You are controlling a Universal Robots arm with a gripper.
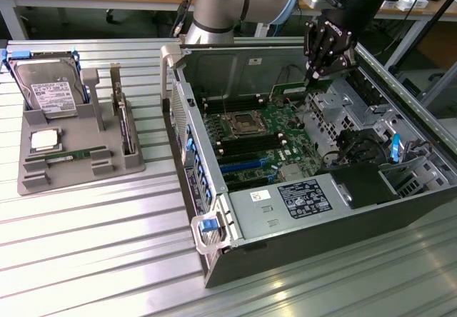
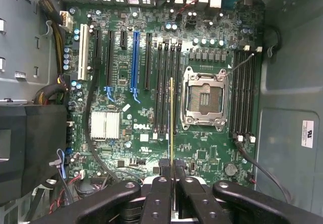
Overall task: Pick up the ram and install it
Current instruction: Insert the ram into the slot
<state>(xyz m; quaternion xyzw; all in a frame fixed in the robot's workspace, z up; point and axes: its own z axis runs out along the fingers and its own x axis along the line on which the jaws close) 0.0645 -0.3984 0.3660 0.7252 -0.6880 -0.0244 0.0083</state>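
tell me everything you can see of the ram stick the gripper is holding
The ram is a long, thin green circuit board; from the wrist view it is edge-on, a narrow yellow-green line. The gripper is shut partway along it, a finger against each flat face. It is held over the motherboard, running parallel to the black memory slots beside the empty processor socket, and looks seated in none of them. Nothing but the gripper appears to touch it.
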